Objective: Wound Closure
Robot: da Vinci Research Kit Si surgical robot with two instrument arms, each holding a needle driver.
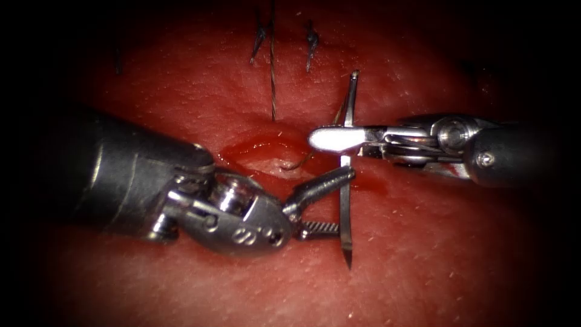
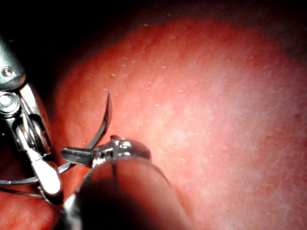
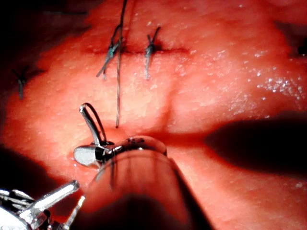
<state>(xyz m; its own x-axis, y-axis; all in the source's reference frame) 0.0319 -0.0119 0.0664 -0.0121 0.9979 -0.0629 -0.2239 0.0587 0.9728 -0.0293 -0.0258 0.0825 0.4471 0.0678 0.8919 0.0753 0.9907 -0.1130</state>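
**A:** so who's got the needle (image 1: 346,200) right now?

**B:** the right tool (image 1: 330,138), coming in from the right. Its jaws are clamped on it somewhere around the middle of the curve, and the needle stands nearly upright in the endoscope view, one end poking up above the jaws, the sharp tip hanging down below them. Looks free of the tissue (image 1: 423,254) as far as I can see, sitting over the right side of the cut (image 1: 269,151)

**A:** and the left tool (image 1: 327,203)?

**B:** jaws spread apart, holding nothing. The upper jaw reaches up right beside the needle's lower stretch, the toothed lower jaw sits just left of it. Can't tell if either actually touches it

**A:** thread?

**B:** a strand of thread (image 1: 272,72) runs straight down from the top to the upper end of the cut. Further up there are two knotted stitches (image 1: 311,42) with short cut ends sticking out. There's also a thin curl of thread lying in the cut, which is wet with red fluid (image 1: 254,145)
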